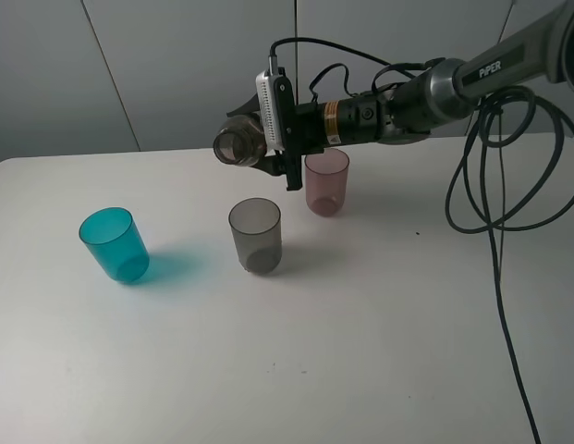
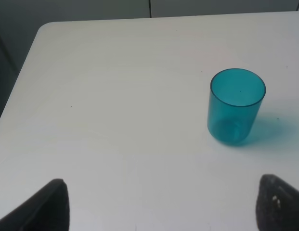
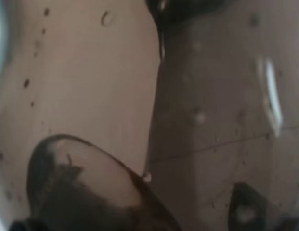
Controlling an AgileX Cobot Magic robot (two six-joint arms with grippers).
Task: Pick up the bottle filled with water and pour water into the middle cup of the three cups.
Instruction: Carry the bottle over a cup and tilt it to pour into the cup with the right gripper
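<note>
One bottle (image 1: 237,145) (right end effector (image 1: 261,139) grips it), three cups (image 1: 255,235).

Right arm (image 1: 518,55): grey metal tube with white "PIPER" lettering (image 1: 491,67). Wrist section (image 1: 360,116): black, cylindrical, with a yellow-orange label band. White ribbed block (image 1: 268,104) mounted at the wrist end. Black cables (image 1: 494,176) hang from the arm in loose loops; thinner ones arch over the wrist. Left fingers (image 2: 45,207): dark, matte, rounded tips.
</note>
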